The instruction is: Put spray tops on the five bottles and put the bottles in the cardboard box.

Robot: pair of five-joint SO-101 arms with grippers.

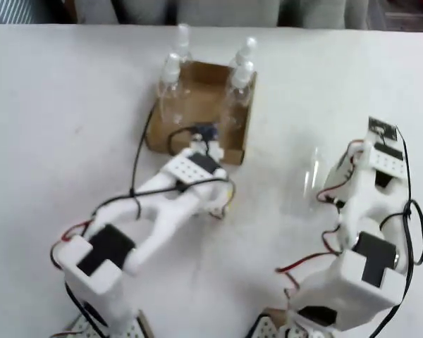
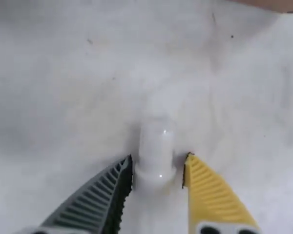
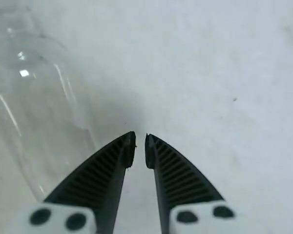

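Note:
A white spray top (image 2: 156, 153) sits between the grey and yellow fingers of my left gripper (image 2: 157, 168), which is open around it just above the white table. In the high view my left gripper (image 1: 221, 204) is just in front of the cardboard box (image 1: 234, 149). Several clear bottles (image 1: 170, 90) with spray tops stand in the box. One more clear bottle (image 1: 310, 172) without a top lies on the table to the right. My right gripper (image 3: 140, 150) is shut with nothing in it, right beside that bottle (image 3: 36, 112).
The right arm (image 1: 370, 211) stands at the table's right side, the left arm (image 1: 137, 225) stretches from the front left toward the box. Red and black cables loop off both arms. The table's far edge runs just behind the box.

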